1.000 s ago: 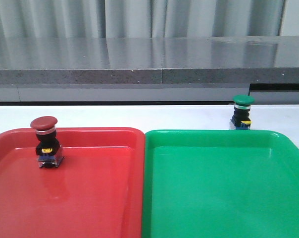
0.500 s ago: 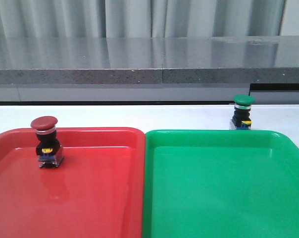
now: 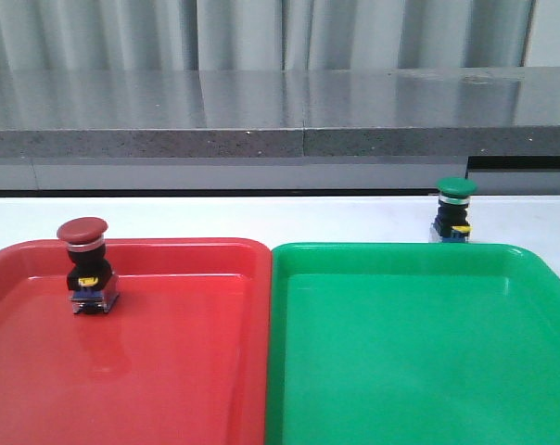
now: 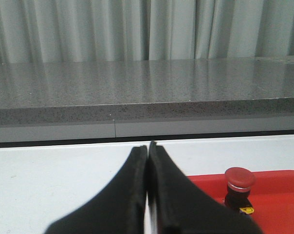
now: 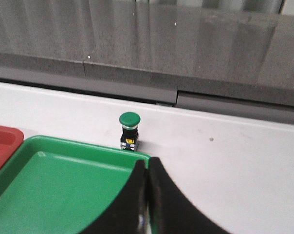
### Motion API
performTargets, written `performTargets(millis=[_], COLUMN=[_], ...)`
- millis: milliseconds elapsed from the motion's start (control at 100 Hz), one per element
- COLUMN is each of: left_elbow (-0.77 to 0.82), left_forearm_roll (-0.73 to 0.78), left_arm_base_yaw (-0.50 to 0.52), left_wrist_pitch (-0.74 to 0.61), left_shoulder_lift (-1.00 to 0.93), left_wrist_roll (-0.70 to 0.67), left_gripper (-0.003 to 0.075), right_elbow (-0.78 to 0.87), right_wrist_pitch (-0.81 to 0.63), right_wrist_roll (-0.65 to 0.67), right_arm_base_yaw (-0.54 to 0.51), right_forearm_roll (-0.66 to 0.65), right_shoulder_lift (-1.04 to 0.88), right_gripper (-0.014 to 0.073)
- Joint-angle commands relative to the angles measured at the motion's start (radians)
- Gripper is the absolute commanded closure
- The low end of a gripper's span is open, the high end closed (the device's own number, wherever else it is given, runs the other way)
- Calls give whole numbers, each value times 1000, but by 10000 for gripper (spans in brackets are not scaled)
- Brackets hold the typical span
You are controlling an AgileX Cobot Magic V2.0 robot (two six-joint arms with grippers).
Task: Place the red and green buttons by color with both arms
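We see the red button (image 3: 83, 267) standing upright inside the red tray (image 3: 169, 371), near that tray's far left corner, its dark red cap on top and its clear-blue base resting on the tray floor. The green button (image 3: 454, 211) stands upright on the white table (image 3: 261, 218), just beyond the far rim of the green tray (image 3: 419, 352) and toward that tray's far right corner; it is outside the tray. The two trays lie side by side on the table with their inner rims touching, red on the left and green on the right. In the left wrist view we find the left gripper (image 4: 147, 146) clenched with nothing between its dark fingers, their tips pressed together, and the red button (image 4: 239, 189) showing beyond it in the red tray (image 4: 278, 195). In the right wrist view the right gripper (image 5: 147, 161) is likewise closed on nothing, held well short of the green tray's (image 5: 64, 195) far rim, with the green button (image 5: 129, 130) farther on, standing on the table (image 5: 225, 161). Neither arm appears in the front view.
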Motion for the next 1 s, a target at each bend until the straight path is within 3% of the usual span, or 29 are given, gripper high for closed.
performTargets(millis=[0, 170, 450, 560, 710, 780, 850, 990], left_elbow=[42, 42, 42, 42, 42, 42, 42, 42], left_forearm_roll=[-1, -1, -1, -1, -1, -1, -1, -1], left_arm_base_yaw=[2, 2, 2, 2, 2, 2, 2, 2], left_wrist_pitch=[-84, -84, -84, -84, -84, -84, -84, -84], left_shoulder_lift=[-29, -29, -29, -29, -29, -29, -29, -29], left_wrist_roll=[-7, -7, -7, -7, -7, -7, -7, -7], left_gripper=[739, 739, 739, 739, 739, 739, 739, 739], right_elbow=[-114, -221, -226, -226, -226, -226, -226, -226], right_wrist_pitch=[8, 2, -3, 24, 13, -7, -22, -43], right_wrist_roll=[-2, -2, -2, -2, -2, -2, -2, -2], right_arm_base_yaw=[-6, -6, -6, -6, -6, -6, -6, -6], right_forearm_roll=[-5, -4, -4, -4, -4, -4, 1, 49], right_shoulder_lift=[108, 227, 297, 299, 299, 299, 299, 302], right_gripper=[661, 661, 644, 501, 142, 20, -34, -31])
